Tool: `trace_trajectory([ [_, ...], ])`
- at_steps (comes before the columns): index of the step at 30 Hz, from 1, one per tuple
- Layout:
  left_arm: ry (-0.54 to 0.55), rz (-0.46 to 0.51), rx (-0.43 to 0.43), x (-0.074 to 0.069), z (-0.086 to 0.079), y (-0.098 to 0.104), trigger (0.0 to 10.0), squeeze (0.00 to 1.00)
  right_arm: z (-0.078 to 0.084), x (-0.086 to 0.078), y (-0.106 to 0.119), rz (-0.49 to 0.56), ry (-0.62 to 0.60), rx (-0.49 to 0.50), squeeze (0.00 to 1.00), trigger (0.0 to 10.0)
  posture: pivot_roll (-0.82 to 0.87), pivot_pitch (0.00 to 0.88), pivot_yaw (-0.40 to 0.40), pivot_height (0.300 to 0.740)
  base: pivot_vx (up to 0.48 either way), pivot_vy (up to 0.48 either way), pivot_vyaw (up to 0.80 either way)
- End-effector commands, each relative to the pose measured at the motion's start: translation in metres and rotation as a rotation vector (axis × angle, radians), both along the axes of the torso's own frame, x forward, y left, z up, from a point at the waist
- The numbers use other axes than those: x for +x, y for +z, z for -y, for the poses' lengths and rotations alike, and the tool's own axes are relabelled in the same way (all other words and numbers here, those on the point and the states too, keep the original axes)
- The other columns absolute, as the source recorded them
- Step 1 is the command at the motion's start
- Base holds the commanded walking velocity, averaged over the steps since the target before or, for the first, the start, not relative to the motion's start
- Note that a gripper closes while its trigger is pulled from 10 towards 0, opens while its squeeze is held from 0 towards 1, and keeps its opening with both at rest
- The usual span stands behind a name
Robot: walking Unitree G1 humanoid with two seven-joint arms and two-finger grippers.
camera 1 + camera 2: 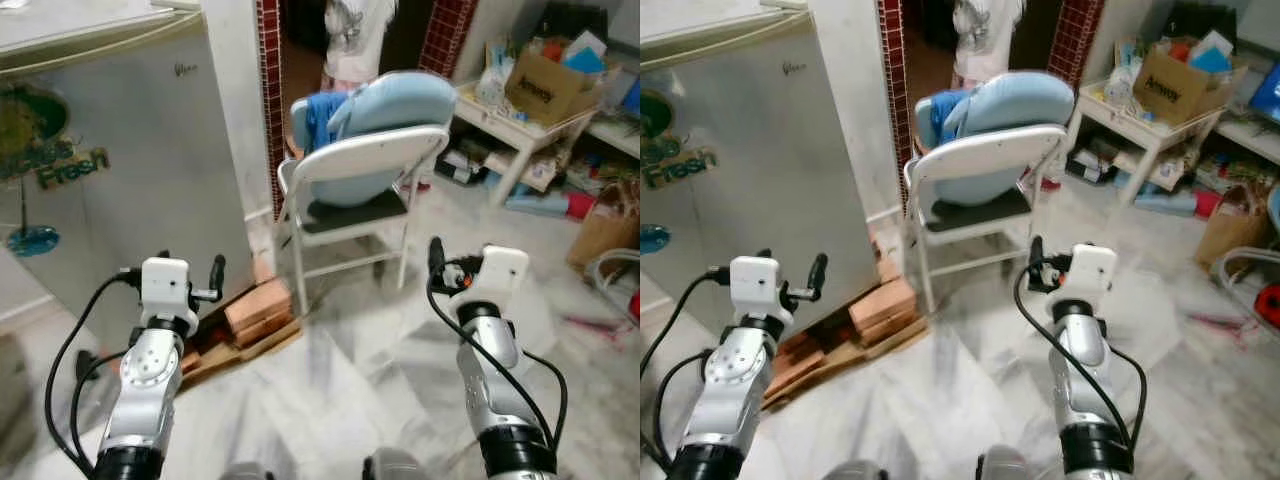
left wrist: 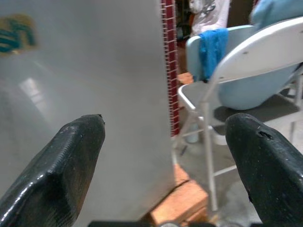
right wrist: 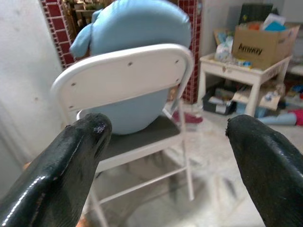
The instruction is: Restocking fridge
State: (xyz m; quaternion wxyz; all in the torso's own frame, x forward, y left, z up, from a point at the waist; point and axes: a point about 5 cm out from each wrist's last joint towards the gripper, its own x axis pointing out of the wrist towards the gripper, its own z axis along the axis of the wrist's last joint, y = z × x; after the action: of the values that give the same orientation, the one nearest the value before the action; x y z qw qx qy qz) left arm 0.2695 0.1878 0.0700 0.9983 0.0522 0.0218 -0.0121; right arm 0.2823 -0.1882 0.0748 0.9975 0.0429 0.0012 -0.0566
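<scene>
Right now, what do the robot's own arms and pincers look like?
Both arms are silver metal with ribbed, jointed segments and dark collars near the base. Loose black cables loop alongside each. The left pincer and right pincer each sit on a boxy white wrist housing and have two long, glossy black fingers with rounded tips. The right wrist shows an orange-red spot.

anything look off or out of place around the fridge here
The fridge stands raised on wooden blocks that jut out at its corner, stacked unevenly. A big blue cushion is heaped on the folding chair beside it. Both grippers' jaws are open and hold nothing.
</scene>
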Motion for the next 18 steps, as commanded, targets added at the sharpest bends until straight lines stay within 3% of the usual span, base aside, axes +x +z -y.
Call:
trace_trajectory([
  [1, -0.013, 0.002, 0.001, 0.004, 0.003, 0.001, 10.0, 0.00, 0.003, -0.001, 0.000, 0.004, -0.009, -0.011, 0.00, 10.0, -0.06, 0.000, 0.046, 0.740, 0.000, 0.480, 0.00],
  [6, 0.005, 0.007, -0.002, 0.010, 0.002, 0.003, 10.0, 0.00, -0.001, 0.003, -0.001, -0.003, 0.018, -0.019, 0.00, 10.0, -0.04, 0.000, 0.026, 0.740, 0.000, 0.480, 0.00],
  [12, 0.008, 0.021, -0.040, 0.015, 0.004, 0.009, 10.0, 0.00, -0.010, 0.021, 0.010, 0.018, 0.045, -0.040, 0.00, 10.0, -0.02, 0.000, 0.023, 0.740, 0.000, 0.480, -0.09],
  [15, -0.007, 0.019, -0.032, 0.014, 0.004, 0.009, 10.0, 0.00, -0.013, 0.021, 0.011, 0.027, 0.058, -0.044, 0.00, 10.0, -0.02, 0.000, 0.023, 0.740, 0.000, 0.480, -0.60],
  [18, -0.007, 0.014, -0.030, 0.013, 0.003, 0.007, 10.0, 0.00, -0.015, 0.019, 0.007, 0.023, 0.069, -0.036, 0.00, 10.0, -0.02, 0.000, 0.020, 0.740, 0.000, 0.480, 0.00],
])
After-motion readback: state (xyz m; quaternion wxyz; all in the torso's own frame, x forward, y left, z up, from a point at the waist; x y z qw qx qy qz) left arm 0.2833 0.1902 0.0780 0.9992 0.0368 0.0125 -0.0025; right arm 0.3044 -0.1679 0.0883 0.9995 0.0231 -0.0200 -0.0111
